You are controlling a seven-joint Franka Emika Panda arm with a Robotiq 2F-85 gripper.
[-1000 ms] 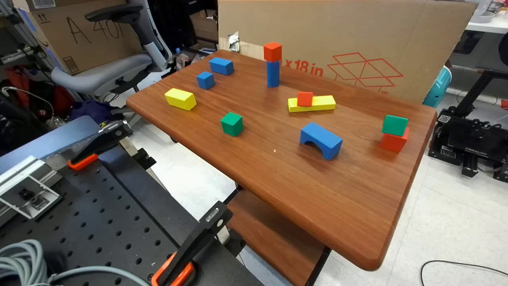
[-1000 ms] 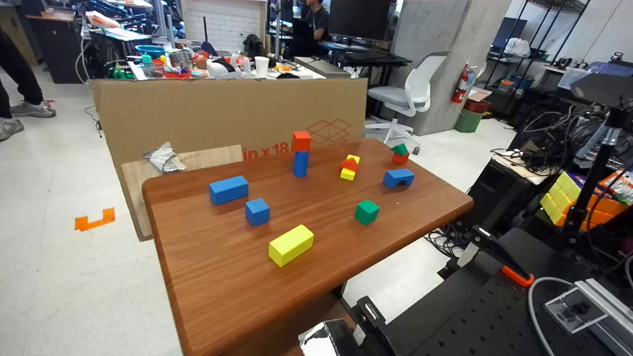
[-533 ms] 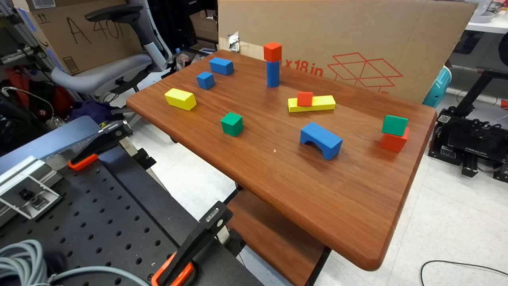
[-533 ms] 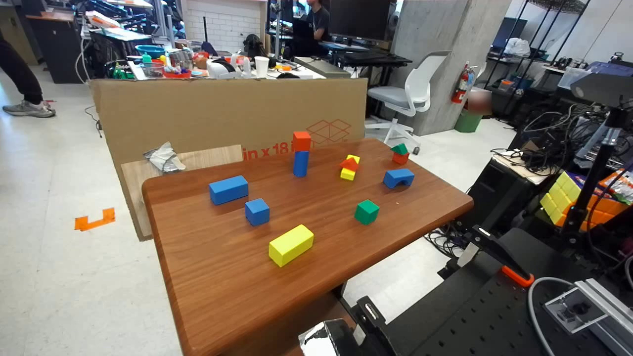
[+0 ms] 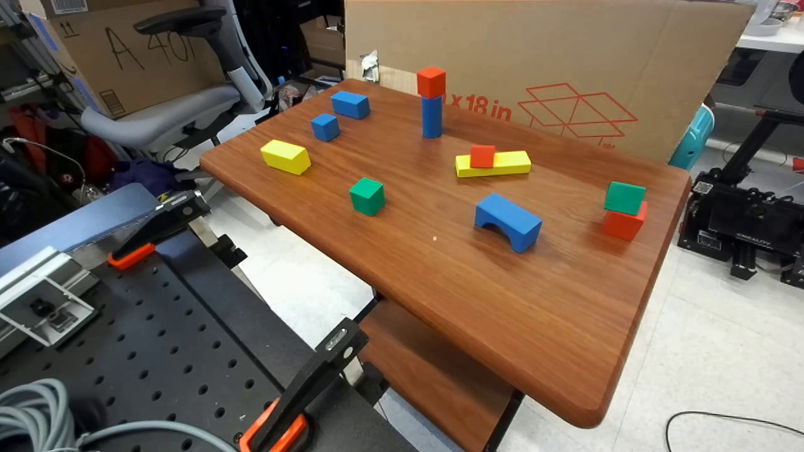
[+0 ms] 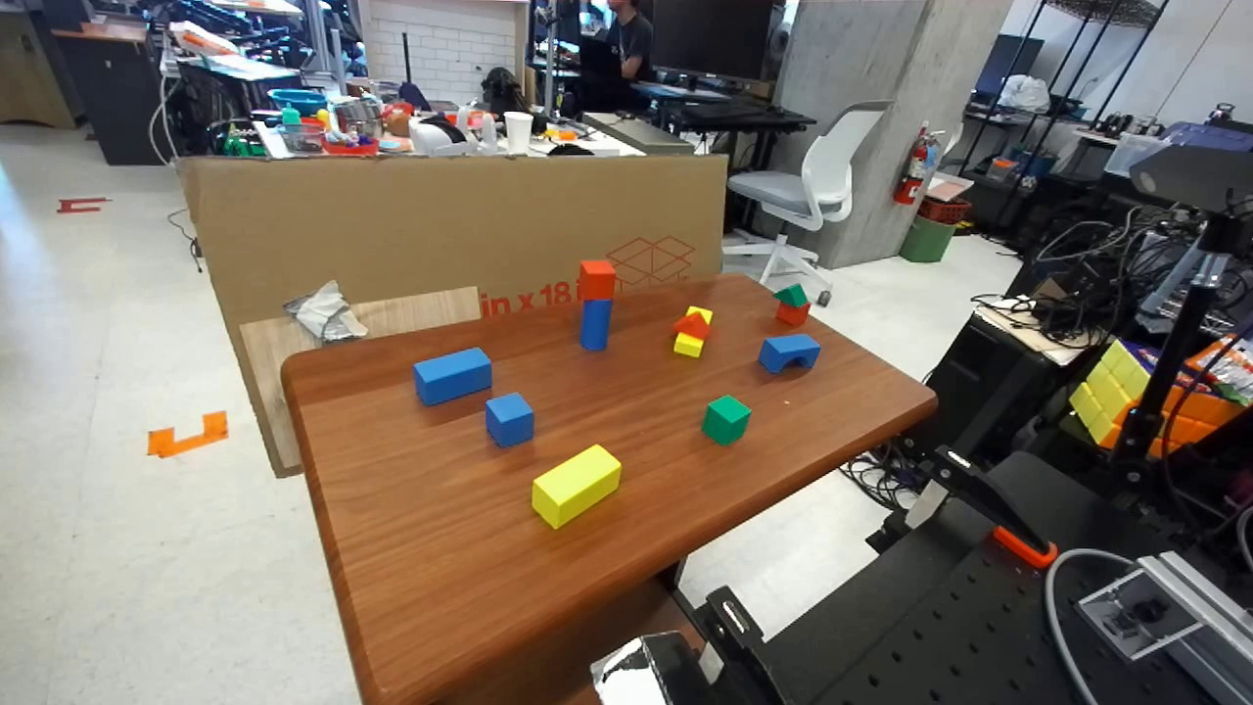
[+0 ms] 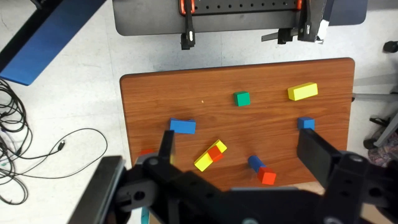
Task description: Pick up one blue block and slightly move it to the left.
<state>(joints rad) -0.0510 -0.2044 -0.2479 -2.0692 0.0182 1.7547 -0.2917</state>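
Observation:
The blue block (image 5: 509,221), elongated with an arched underside, lies on the brown table (image 5: 440,301). It also shows in an exterior view (image 6: 789,353) and the wrist view (image 7: 182,126). A plain blue bar (image 6: 452,376) and a small blue cube (image 6: 510,420) lie near the opposite end. An upright blue block (image 6: 595,325) bears a red cube (image 6: 597,280). My gripper (image 7: 238,135) is open and empty, high above the table. In the wrist view one fingertip overlaps the blue block's near edge, apart from it in height. The exterior views do not show the gripper.
A green cube (image 5: 367,196), a yellow block (image 5: 286,157), a yellow bar with a red piece (image 5: 510,162) and a green-on-red stack (image 5: 624,216) stand on the table. A cardboard panel (image 5: 540,56) rises along the far edge. Clamps (image 5: 308,383) stick out from the black base.
The blocks and table have not moved. In an exterior view, a person's legs in the left background have gone out of view. The arm shows in neither exterior view throughout.

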